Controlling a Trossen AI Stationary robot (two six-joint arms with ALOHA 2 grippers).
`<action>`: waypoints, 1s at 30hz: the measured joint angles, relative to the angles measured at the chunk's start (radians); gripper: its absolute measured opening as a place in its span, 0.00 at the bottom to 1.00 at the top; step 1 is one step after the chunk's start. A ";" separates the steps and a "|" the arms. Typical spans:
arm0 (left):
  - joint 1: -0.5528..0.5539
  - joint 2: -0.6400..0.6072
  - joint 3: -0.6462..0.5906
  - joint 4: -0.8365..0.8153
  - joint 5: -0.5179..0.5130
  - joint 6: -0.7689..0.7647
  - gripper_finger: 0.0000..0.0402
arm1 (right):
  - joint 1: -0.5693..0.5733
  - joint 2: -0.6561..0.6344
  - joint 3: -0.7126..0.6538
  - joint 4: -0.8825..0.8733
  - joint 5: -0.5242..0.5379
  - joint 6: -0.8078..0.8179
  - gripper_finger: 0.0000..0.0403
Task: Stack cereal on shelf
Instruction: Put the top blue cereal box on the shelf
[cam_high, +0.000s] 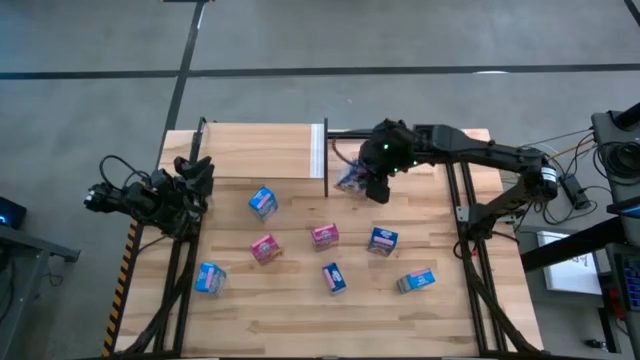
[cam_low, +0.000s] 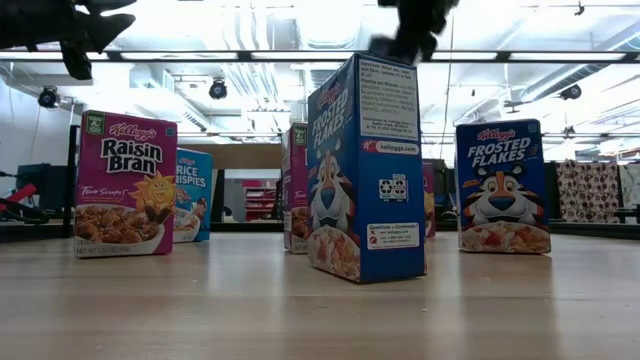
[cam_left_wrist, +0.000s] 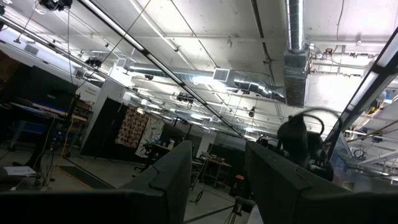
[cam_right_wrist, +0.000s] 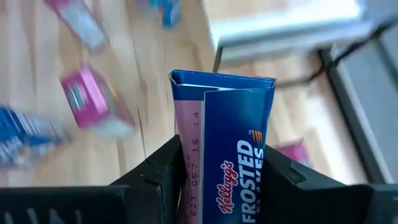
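My right gripper (cam_high: 368, 180) hangs over the table's far middle, just right of the shelf's white strip (cam_high: 318, 150), shut on a blue Frosted Flakes cereal box (cam_right_wrist: 227, 137). The pale shelf (cam_high: 260, 150) lies at the far left of centre. Several more cereal boxes stand on the planks, among them a blue one (cam_high: 262, 202), a pink one (cam_high: 324, 235) and a blue one (cam_high: 382, 240). My left gripper (cam_left_wrist: 214, 180) waits at the table's left edge, pointing up at the ceiling, open with nothing between its fingers. My right gripper pinches the blue box between its two fingers (cam_right_wrist: 163, 180), one on each of two opposite sides (cam_right_wrist: 186, 155). The box lies along the fingers and sticks out past their tips, its flap end (cam_right_wrist: 222, 81) farthest away. The fingers slant down from above. The box is clear of the table.
In the low view a pink Raisin Bran box (cam_low: 125, 185), a blue Frosted Flakes box (cam_low: 365, 165) and another (cam_low: 502, 185) stand upright across the near table. Black frame bars (cam_high: 462, 215) run along the right side. Bare planks (cam_high: 280, 325) stretch along the near edge.
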 joint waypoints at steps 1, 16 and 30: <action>0.000 0.000 0.000 0.000 0.000 0.000 0.34 | 0.000 0.005 0.018 0.017 0.001 -0.005 0.35; 0.000 0.000 0.000 0.003 0.000 0.000 0.34 | -0.029 0.353 0.461 0.048 0.011 -0.160 0.35; 0.000 0.000 0.000 0.005 0.000 0.000 0.34 | -0.107 0.621 0.791 -0.025 0.007 -0.255 0.39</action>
